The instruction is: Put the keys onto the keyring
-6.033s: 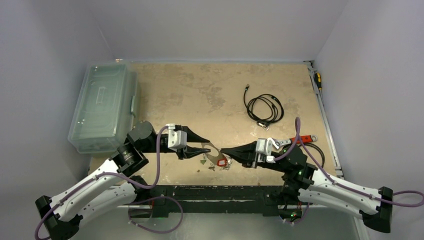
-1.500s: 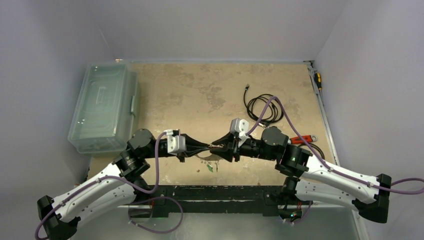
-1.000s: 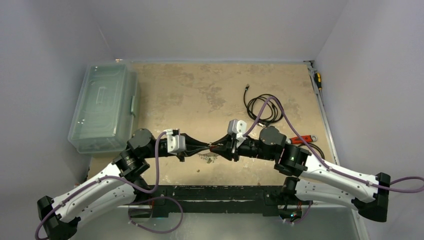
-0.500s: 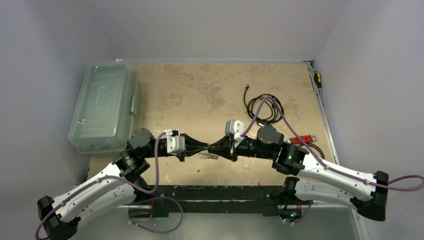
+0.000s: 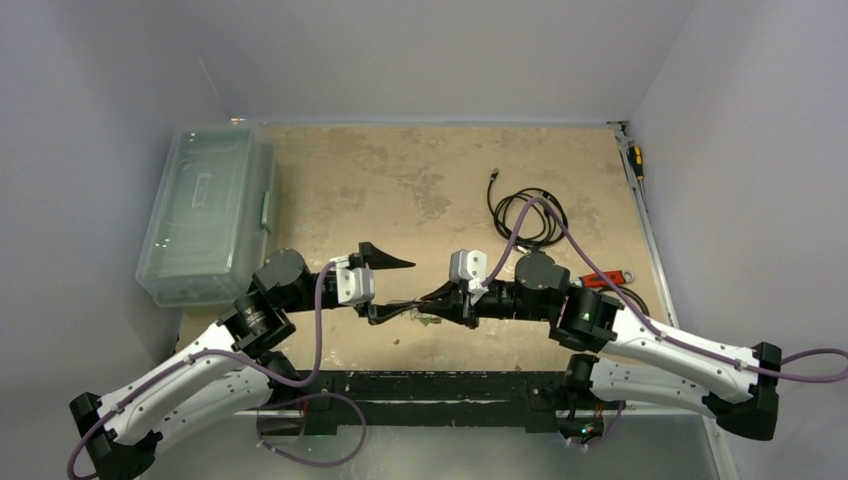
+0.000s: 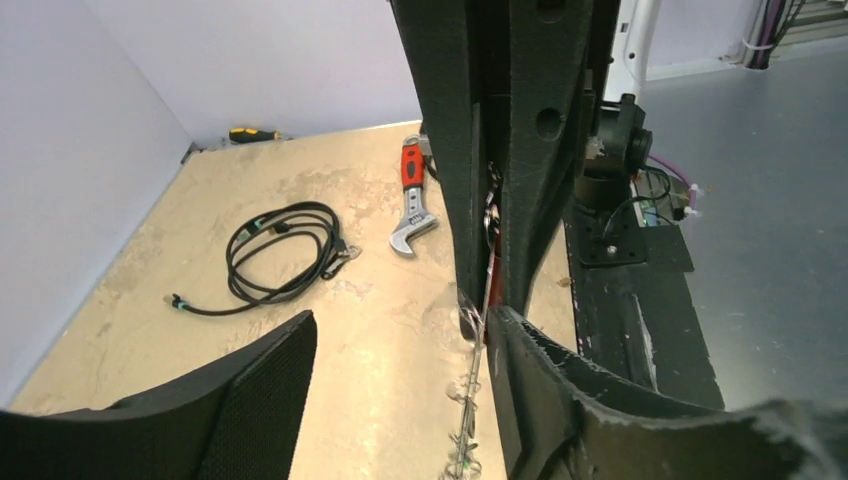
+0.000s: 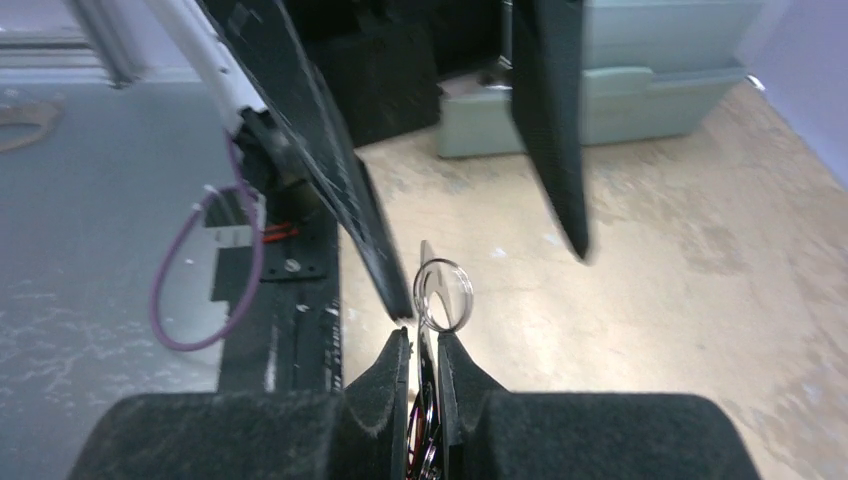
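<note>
While left gripper (image 5: 408, 287) gapes, right gripper (image 7: 425, 345) pinches thin silver keyring (image 7: 426, 300) edge-on between black foam pads (image 7: 388, 385).

No word, label, brand or number is legible in any view; the clear box (image 5: 205, 215) at upper left carries only an unreadable moulded patch.
</note>
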Motion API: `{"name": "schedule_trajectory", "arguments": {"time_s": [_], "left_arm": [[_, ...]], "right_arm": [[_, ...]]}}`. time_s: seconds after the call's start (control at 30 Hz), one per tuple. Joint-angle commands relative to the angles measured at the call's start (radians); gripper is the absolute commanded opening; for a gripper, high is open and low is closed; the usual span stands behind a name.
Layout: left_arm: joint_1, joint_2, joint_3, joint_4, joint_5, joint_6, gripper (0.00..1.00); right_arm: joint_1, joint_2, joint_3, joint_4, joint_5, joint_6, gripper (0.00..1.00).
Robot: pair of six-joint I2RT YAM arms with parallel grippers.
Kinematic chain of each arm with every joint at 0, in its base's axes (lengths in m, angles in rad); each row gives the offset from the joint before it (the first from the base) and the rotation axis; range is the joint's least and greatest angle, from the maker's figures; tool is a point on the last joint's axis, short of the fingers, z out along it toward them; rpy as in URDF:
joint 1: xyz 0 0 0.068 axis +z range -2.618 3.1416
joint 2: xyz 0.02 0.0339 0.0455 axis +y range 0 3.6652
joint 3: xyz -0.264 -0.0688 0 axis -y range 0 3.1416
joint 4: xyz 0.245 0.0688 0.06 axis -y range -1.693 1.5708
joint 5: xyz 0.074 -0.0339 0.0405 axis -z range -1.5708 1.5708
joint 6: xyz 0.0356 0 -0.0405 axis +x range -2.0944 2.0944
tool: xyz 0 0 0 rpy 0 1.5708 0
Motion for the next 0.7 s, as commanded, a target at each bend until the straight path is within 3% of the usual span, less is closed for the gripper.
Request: {"name": "schedule_trajectory", "arguments": {"time_s": [0.0,0.07,0.23,0.67], "left_arm": [[-0.006,0.017,0.164,-0.229,0.030,0.037,0.53],[-0.005,0.071,0.244,-0.317,0.035,0.040,0.47],[-0.006,0.149,0.390,-0.460,0.076,0.028,0.44],[-0.004,0.347,0.479,-0.546,0.046,-0.048,0.38]], "right_arm": [[-0.018,-0.012,0.100,-0.134,0.121,-0.103,0.00],[-0.018,-0.004,0.117,-0.172,0.139,-0.126,0.00],[-0.018,0.003,0.128,-0.212,0.176,-0.166,0.00],[-0.018,-0.015,0.139,-0.234,0.158,-0.210,0.00]]}}
